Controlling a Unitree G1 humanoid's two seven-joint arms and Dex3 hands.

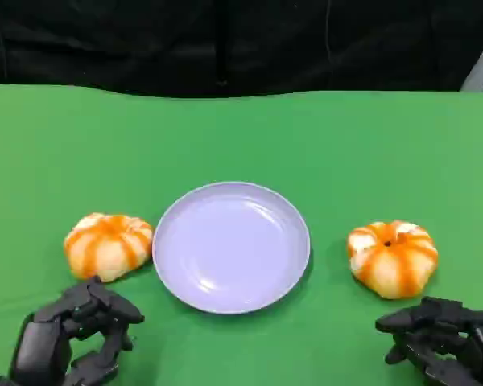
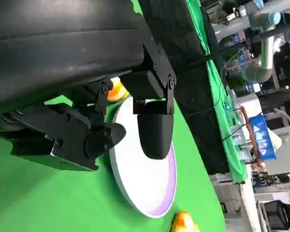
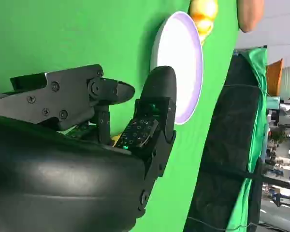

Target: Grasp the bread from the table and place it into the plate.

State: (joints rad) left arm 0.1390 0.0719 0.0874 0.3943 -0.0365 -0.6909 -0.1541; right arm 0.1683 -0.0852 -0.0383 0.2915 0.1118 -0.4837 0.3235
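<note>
2 bread pieces lie on the green table: left bread just beside the plate rim, right bread near its opposite side. The 1 plate sits between them, probably so either hand can reach it. The left hand and right hand are released, fingers apart, each near its own bread, grasping nothing.

Glossy lilac plate, smooth like glazed plastic, catching soft highlights. Matt green cloth over the table, fine-napped, barely a crease. Two bread rolls, left bread and right bread, with a smooth, faintly shiny orange-streaked crust. Both hands, left hand and right hand, matt black plastic, screw heads showing.
</note>
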